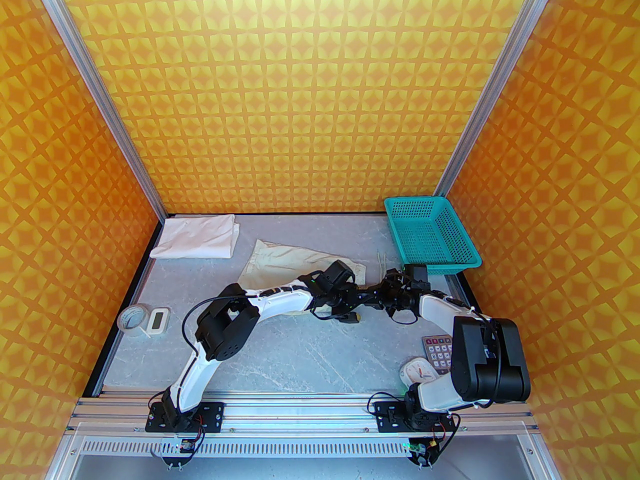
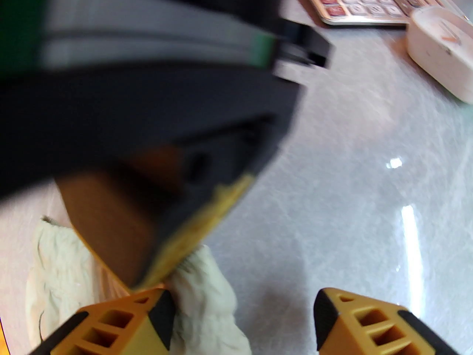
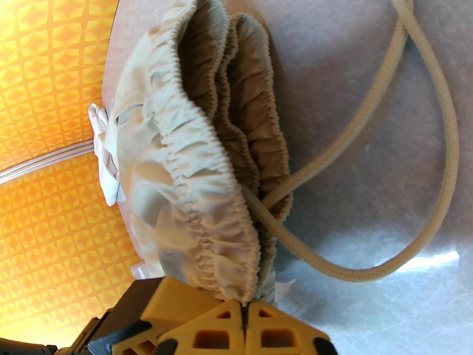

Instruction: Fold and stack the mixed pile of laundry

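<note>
Far left on the table point(image 1: 310, 348), a roll of tape point(image 1: 131, 318) and a small white gadget point(image 1: 158, 321) sit by the edge, well apart from the action. Behind them, in the far left corner, the white T-shirt point(image 1: 197, 238) lies folded flat. Toward centre now: the pale shorts point(image 1: 285, 263) are spread on the table, their waist end under the two wrists, which meet there almost nose to nose. The left gripper point(image 2: 244, 309) has its jaws parted with nothing between them, one fingertip point(image 2: 159, 320) right against the gathered cloth. The right gripper point(image 3: 244, 309) is squeezed tight on the very edge of the elastic waistband point(image 3: 207, 154), and that looks like a thin bite. Here's the worry: lift or drag from there and the gathered hem could slip out, dropping the shorts in a heap. The drawstring point(image 3: 436, 105) loops loose across the table beside the grip, and I'd say it could catch a finger or get folded in crooked. With both grippers this close, the left closing now might nip its partner instead of cloth, or take one layer only and twist the fold. Further right, the teal basket point(image 1: 430, 235) stands at the far corner, and a calculator point(image 1: 437, 350) lies near the right arm's base, where an elbow swing could knock it.
</note>
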### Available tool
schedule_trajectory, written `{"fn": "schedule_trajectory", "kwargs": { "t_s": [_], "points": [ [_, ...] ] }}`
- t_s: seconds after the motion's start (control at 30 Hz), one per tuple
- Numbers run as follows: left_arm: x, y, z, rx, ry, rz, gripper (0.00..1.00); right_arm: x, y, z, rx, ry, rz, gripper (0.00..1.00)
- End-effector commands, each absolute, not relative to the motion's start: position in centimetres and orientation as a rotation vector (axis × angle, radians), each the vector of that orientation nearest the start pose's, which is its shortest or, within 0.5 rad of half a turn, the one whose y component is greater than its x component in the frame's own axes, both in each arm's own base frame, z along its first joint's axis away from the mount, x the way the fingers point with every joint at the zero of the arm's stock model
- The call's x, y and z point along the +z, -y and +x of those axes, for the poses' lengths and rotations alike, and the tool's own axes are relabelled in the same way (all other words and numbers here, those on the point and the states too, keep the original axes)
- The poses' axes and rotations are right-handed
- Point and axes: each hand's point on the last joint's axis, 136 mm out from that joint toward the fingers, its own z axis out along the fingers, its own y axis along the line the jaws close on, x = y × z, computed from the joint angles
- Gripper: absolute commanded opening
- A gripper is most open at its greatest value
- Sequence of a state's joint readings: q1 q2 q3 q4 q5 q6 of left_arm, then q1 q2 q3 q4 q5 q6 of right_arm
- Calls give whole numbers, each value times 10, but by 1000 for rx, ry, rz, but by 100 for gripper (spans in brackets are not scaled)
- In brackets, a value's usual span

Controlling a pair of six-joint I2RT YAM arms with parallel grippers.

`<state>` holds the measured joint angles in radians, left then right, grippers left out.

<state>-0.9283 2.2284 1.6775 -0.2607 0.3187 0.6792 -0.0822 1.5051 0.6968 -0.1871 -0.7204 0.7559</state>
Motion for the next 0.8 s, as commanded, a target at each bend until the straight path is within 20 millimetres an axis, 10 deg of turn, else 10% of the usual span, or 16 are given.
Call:
{"fn": "schedule_trajectory", "kwargs": {
  "t_s": [0.0, 0.77],
  "points": [
    [64, 495, 334, -396, -1630, 1754, 63, 92, -94, 337, 1252, -2452, 747, 2],
    [47, 474, 352, -268, -1669, 1760, 69, 106, -100, 340, 1363, -2381, 794, 1]
  ]
}}
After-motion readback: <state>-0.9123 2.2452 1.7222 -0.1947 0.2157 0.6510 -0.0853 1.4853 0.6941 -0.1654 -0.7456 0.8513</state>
